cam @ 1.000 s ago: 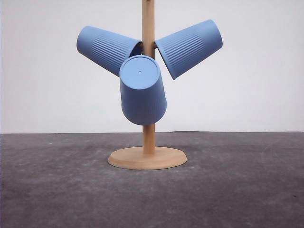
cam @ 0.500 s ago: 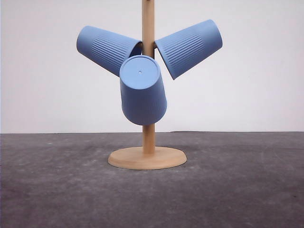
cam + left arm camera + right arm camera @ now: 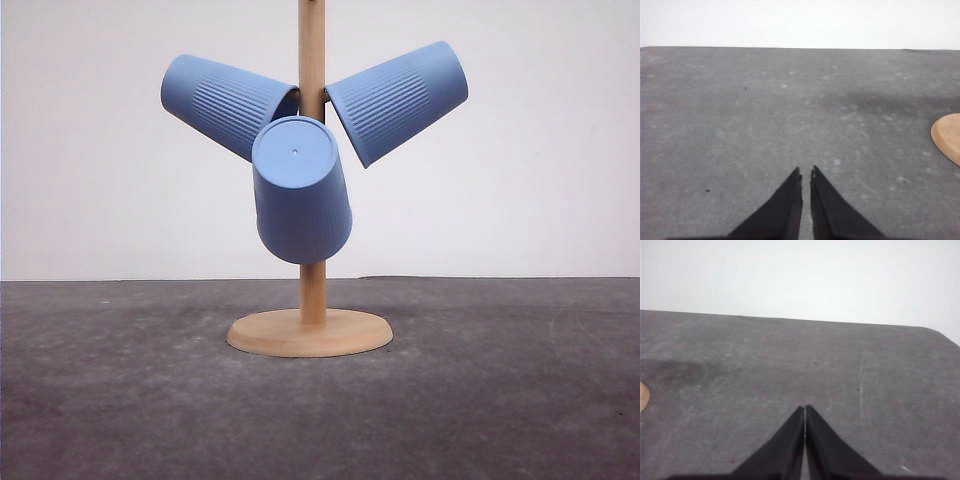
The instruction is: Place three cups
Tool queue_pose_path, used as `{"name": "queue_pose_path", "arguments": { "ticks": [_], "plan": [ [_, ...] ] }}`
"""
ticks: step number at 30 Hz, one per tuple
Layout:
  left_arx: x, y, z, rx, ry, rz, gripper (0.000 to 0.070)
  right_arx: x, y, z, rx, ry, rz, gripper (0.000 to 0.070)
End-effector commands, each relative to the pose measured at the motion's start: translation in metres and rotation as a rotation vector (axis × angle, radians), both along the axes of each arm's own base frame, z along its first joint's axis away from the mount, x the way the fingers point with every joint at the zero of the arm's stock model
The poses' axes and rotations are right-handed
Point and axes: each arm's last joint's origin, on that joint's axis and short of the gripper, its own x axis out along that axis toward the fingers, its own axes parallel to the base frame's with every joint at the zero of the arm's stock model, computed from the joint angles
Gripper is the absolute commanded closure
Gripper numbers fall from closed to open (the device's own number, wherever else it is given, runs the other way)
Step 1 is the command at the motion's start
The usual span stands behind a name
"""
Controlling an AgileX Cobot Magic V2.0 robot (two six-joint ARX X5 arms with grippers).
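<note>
Three light-blue ribbed cups hang upside down on a wooden stand point(image 3: 312, 300) in the front view. One cup point(image 3: 225, 102) tilts up to the left, one cup point(image 3: 400, 100) tilts up to the right, and the third cup point(image 3: 300, 195) points its flat base toward the camera. My left gripper point(image 3: 806, 173) hovers over the grey tabletop, shut with nothing between its black fingers. The right gripper point(image 3: 805, 408) is shut too, empty, above bare table.
The stand's round wooden base point(image 3: 310, 333) rests mid-table; its edge shows as a tan rim point(image 3: 947, 140) in the left wrist view and as a tan sliver point(image 3: 643, 396) in the right wrist view. A dark grey tabletop point(image 3: 500, 400) stretches around it, with a white wall behind.
</note>
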Motion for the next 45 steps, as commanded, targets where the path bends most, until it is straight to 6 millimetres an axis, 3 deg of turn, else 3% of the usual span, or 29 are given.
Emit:
{"name": "queue_pose_path", "arguments": {
  "ticks": [1,45],
  "plan": [
    [0.0005,-0.0001,-0.0051,0.008,0.017,-0.001,0.0676,0.0002,0.0002,0.0008,0.015,-0.011,0.001,0.07],
    [0.0005,-0.0001,-0.0051,0.008,0.017,-0.001,0.0676,0.0002,0.0003,0.0008,0.015,-0.011,0.002,0.07]
  ]
}}
